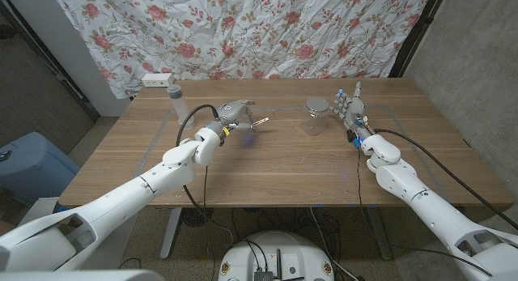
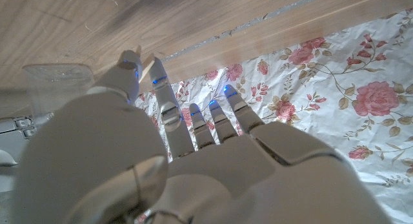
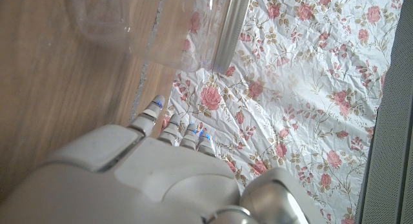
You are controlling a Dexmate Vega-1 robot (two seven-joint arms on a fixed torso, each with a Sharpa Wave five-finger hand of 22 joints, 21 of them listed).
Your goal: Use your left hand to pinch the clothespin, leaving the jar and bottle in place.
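My left hand hangs over the bench just left of centre, and I see the clothespin pinched at its fingertips, jutting toward 3 o'clock from the hand. The jar stands upright further out at 3 o'clock from the clothespin, apart from it. My right hand stands on edge just beside the jar, at its 3 o'clock, fingers level toward the far edge and apart, holding nothing. The bottle stands at 10 o'clock from my left hand, near the bench's far edge.
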